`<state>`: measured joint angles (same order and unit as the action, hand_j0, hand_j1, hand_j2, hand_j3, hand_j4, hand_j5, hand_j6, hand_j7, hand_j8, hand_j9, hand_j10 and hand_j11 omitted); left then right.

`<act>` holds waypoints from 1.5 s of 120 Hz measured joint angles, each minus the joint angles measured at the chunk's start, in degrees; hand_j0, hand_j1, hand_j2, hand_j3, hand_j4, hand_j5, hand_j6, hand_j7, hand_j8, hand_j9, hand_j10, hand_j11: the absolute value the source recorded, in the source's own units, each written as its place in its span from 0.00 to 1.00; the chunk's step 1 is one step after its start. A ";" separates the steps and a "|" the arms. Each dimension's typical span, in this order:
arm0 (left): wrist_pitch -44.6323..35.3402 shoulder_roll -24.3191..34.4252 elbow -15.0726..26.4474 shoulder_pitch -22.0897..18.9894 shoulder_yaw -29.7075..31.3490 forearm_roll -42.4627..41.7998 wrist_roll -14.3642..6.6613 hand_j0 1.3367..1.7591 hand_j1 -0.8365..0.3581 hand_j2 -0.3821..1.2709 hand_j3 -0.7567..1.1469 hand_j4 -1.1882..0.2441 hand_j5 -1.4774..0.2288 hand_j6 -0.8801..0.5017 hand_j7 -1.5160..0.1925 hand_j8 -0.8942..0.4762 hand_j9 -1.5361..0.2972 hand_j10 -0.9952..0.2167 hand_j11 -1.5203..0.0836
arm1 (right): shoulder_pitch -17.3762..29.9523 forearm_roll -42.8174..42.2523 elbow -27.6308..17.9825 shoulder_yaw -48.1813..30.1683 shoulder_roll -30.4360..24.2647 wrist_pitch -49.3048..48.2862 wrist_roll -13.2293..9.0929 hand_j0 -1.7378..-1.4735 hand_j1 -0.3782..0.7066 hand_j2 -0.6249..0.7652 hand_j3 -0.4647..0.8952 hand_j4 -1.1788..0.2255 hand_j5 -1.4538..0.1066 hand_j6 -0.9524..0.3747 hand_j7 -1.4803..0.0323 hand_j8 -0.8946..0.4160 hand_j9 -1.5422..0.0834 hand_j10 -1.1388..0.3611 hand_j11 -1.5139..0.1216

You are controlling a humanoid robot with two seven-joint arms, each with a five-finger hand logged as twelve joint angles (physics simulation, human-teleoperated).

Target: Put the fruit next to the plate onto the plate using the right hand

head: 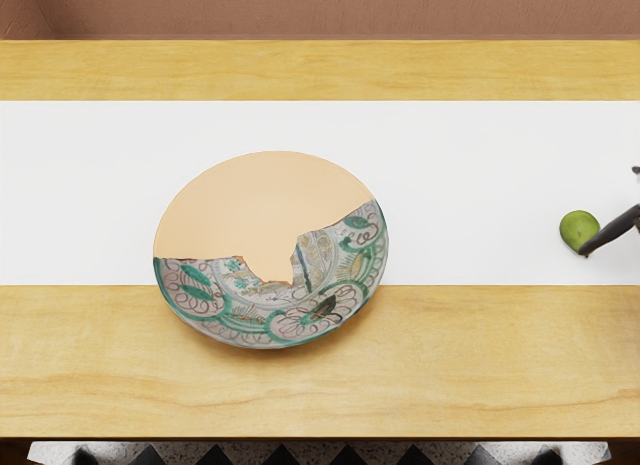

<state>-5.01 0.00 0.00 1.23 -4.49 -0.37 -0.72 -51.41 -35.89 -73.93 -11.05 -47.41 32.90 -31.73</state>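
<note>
Because the right hand [612, 228] is mostly cut off, I cannot tell if it is open. It touches the 1 green fruit [576, 228], well right of the 1 plate [260, 200].

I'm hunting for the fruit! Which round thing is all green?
The small fruit at the far right is plain green all over. The big plate is tan, with only some green in its painted pattern.

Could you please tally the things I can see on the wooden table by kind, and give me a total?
Patterned plate: 1
Green fruit: 1
White table runner: 1
Total: 3
</note>
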 joint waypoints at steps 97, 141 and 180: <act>0.00 0.00 0.00 0.00 0.00 -0.01 0.00 0.76 0.99 0.23 0.40 0.83 0.87 0.64 0.89 0.65 0.84 0.82 0.95 | 0.04 -0.16 -0.82 0.78 3.51 2.13 -2.09 0.30 0.25 0.42 0.34 0.69 0.76 0.56 0.80 0.52 0.78 0.62 0.76; 0.00 0.00 0.00 0.00 0.00 0.00 -0.01 0.76 0.99 0.23 0.40 0.83 0.87 0.64 0.89 0.65 0.84 0.82 0.95 | -0.02 -0.17 -2.65 0.65 2.74 2.13 -2.74 0.30 0.41 0.40 0.34 0.59 0.64 0.45 0.68 0.42 0.67 0.53 0.66; 0.00 0.00 0.00 0.00 0.00 -0.01 -0.02 0.76 0.99 0.23 0.40 0.83 0.87 0.64 0.89 0.65 0.84 0.82 0.95 | 0.03 -0.10 -5.38 0.29 1.37 2.15 -3.01 0.30 0.53 0.45 0.34 0.49 0.53 0.35 0.56 0.37 0.56 0.47 0.60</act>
<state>-5.01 0.00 0.00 1.23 -4.49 -0.38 -0.74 -51.38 -35.98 -79.30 -10.76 -46.03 35.05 -34.74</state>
